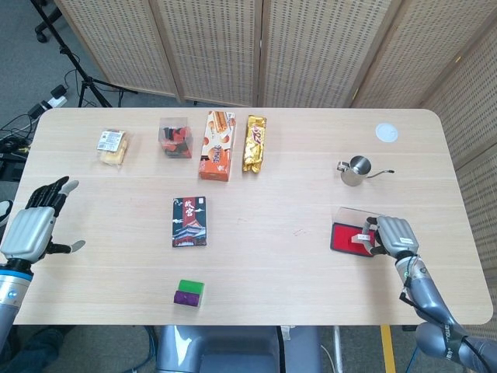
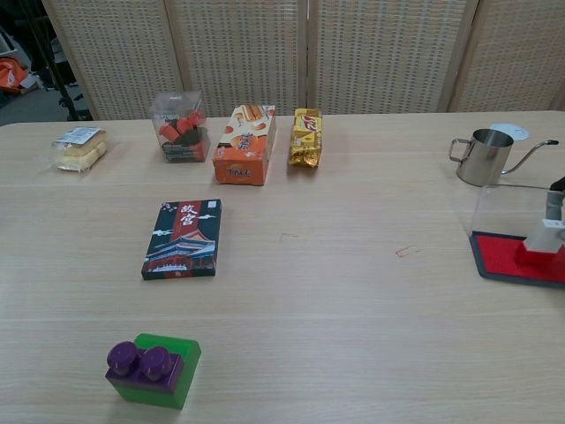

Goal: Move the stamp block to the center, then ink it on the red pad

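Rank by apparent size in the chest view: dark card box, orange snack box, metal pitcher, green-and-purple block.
1. Dark card box.
2. Orange snack box.
3. Green-and-purple block, though it sits nearest the camera, so its rank is unsure.
4. Metal pitcher.

steel pitcher (image 1: pixel 356 170), card box (image 1: pixel 189 221), possibly toy blocks (image 1: pixel 189 293)

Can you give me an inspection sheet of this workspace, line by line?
Surface: light wood table, faint marks near the centre.
Job's things: stamp block stands on the red pad.
Clutter: metal pitcher, card box, green and purple brick, orange box, gold packet, clear tub, wrapped cake, white disc.
Robot hands: right robot hand holds the stamp block; left robot hand open.
Cables: on the floor, far left.
Surroundings: woven screens, tripod legs.
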Robot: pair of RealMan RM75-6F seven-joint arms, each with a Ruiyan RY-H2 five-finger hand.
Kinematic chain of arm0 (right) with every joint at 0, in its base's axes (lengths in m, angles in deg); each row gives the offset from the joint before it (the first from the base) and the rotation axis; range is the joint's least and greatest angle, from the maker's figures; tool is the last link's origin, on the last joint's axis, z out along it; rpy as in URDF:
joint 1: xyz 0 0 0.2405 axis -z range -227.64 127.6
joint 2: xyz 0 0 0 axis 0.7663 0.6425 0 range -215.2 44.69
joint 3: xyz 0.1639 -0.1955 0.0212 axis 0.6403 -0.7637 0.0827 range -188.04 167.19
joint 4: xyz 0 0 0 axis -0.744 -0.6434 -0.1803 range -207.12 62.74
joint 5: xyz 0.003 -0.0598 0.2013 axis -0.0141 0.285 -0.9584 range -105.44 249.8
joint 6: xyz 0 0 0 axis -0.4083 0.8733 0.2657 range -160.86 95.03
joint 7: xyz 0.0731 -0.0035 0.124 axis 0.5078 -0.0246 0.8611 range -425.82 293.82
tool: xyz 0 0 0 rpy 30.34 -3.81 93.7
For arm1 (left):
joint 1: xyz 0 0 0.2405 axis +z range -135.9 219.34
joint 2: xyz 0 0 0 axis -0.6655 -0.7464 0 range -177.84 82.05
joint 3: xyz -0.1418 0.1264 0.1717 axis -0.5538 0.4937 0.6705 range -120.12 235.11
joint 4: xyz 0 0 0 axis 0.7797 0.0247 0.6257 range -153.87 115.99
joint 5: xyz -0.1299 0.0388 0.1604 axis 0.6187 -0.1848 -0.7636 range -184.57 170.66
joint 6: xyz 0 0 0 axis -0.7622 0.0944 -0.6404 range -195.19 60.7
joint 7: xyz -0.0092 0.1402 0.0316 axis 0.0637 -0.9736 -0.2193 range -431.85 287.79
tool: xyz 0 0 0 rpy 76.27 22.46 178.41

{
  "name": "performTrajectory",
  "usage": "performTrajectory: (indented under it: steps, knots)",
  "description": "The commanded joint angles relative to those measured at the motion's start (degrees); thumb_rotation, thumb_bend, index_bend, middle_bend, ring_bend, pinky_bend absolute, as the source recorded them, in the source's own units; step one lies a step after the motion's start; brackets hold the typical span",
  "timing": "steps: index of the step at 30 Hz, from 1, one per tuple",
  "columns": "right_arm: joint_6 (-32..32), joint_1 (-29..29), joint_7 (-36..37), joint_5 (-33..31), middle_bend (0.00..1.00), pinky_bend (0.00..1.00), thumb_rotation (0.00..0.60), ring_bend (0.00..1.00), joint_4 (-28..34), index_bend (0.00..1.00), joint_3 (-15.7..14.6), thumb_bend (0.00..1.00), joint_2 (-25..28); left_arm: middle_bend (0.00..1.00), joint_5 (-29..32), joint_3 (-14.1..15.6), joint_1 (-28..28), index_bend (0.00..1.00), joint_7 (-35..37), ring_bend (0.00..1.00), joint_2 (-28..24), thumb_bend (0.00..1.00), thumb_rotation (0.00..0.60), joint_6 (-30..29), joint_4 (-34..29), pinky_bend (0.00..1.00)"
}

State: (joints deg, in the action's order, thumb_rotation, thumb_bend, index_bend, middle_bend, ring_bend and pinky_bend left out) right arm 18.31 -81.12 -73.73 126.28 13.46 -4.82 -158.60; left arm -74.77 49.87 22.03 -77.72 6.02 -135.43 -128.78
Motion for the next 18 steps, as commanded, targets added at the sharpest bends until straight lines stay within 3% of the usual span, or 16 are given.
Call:
performTrajectory:
  steps: [1,18]
  knots:
    - [0.3,0.5,0.7,1.2,0.95,1.00,0.600,1.00,0.5,0.56,0.0,0.57,0.2,0.00,0.0,0.0,0.0,0.00,-0.1,0.00,0.0,0.00,0.600,0.0,0.0,0.00]
    - [-0.7,0.9,0.4,1.6,0.95,1.00,0.600,1.00,-2.3,0.56,-0.2,0.59,-2.0,0.00,-0.1,0.3,-0.1,0.00,0.1,0.00,-0.1,0.00,0.600,0.3,-0.1,0.00]
